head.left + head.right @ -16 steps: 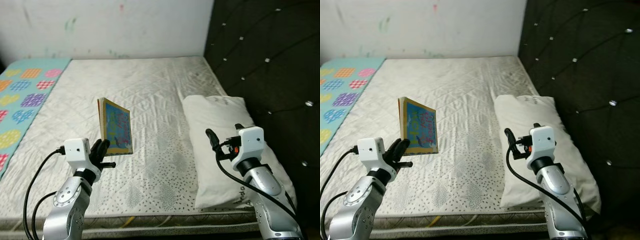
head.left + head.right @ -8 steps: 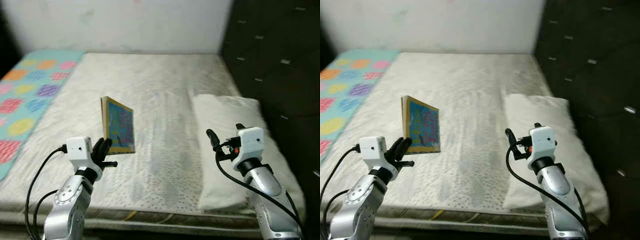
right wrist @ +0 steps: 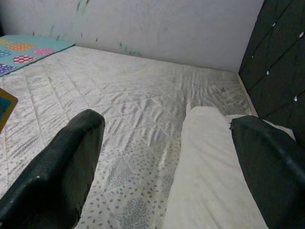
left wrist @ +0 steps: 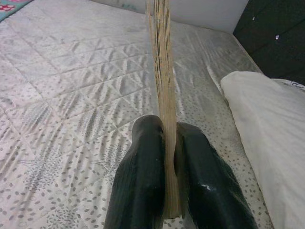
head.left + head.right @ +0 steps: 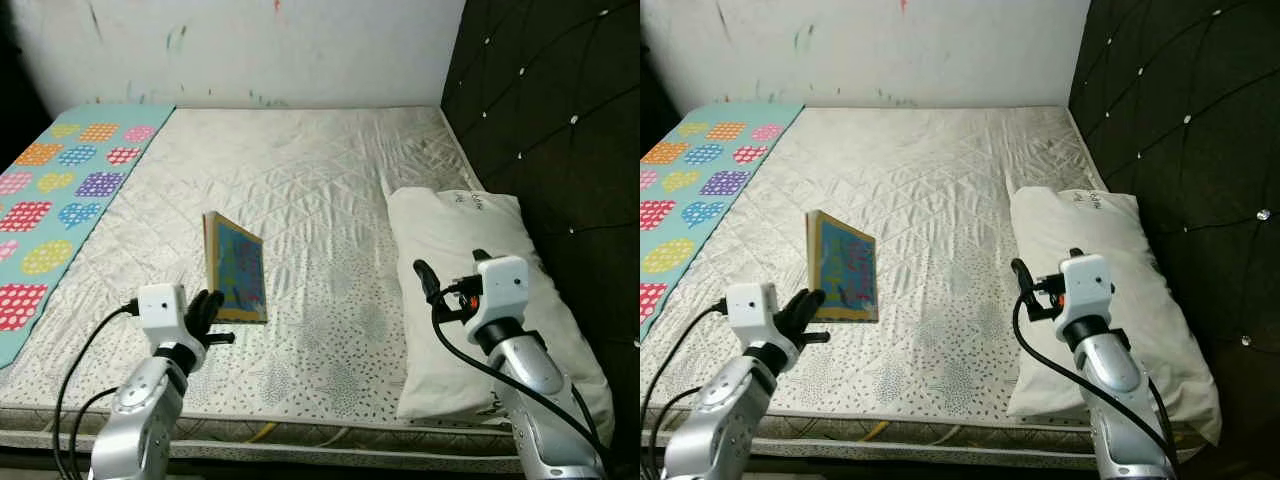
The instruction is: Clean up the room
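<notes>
— Which step is in hand?
— A book is held upright, clamped by its lower edge in the left gripper, above the mattress near its front edge. The right gripper is spread wide and empty beside the pillow.
— What is called for next?
— Likely the book is to be carried off the bed, with the grip kept firm.

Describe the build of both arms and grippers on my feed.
Both arms are silver metal with black cables looping outside. Each wrist carries a white boxy module; the right one shows a small orange-red mark. The left gripper and right gripper each have two long, rounded, glossy black fingers.
</notes>
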### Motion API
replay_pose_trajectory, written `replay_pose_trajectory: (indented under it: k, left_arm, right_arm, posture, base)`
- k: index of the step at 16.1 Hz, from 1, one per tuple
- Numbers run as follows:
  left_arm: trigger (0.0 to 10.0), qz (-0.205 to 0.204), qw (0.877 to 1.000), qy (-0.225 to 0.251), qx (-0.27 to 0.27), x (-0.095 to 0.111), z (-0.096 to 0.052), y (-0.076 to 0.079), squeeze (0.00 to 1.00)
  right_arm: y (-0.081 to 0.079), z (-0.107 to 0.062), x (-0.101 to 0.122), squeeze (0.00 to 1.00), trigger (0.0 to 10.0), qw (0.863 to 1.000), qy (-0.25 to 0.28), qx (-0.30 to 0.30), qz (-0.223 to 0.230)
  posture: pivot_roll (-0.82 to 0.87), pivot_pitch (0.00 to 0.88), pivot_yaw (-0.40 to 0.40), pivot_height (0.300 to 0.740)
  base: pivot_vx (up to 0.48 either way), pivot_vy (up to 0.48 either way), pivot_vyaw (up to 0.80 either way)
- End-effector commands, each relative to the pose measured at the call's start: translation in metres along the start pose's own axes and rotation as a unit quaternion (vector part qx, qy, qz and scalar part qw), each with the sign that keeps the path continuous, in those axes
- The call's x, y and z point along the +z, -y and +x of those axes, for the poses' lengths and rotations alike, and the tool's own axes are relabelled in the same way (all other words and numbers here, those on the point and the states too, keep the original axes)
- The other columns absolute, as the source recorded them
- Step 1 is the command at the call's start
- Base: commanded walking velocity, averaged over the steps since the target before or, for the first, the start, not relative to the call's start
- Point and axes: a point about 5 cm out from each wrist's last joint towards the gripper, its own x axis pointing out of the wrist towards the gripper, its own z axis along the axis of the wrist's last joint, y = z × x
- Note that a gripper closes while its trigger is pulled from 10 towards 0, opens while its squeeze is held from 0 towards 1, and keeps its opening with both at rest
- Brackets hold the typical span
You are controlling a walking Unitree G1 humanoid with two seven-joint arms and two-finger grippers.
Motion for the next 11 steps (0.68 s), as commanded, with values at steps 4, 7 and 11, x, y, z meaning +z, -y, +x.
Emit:
replay_pose_trajectory:
  k: [4, 7, 11]
  left_arm:
    - [10.0, 0.000, 0.999, 0.026, -0.024, 0.0156, 0.0053, 0.0044, 0.00]
    - [10.0, -0.004, 0.999, 0.028, -0.023, 0.0158, 0.0050, 0.0050, 0.00]
    - [10.0, -0.002, 0.999, 0.035, -0.015, 0.0173, 0.0050, 0.0039, 0.00]
  right_arm:
    - [0.0010, 0.0003, 0.0045, 0.00, 10.0, 1.000, 0.006, -0.004, 0.010]
    - [-0.0005, -0.0011, 0.0044, 0.00, 10.0, 1.000, 0.005, 0.001, 0.018]
    - [-0.0004, -0.0001, 0.0046, 0.00, 10.0, 1.000, 0.004, 0.002, 0.017]
  posture:
    - [-0.21, 0.000, 0.025, 0.740]
    - [-0.21, 0.000, 0.024, 0.735]
    - [-0.21, 0.000, 0.026, 0.720]
  base:
    - [0.000, 0.000, 0.00]
    - [0.000, 0.000, 0.00]
    - [0.000, 0.000, 0.00]
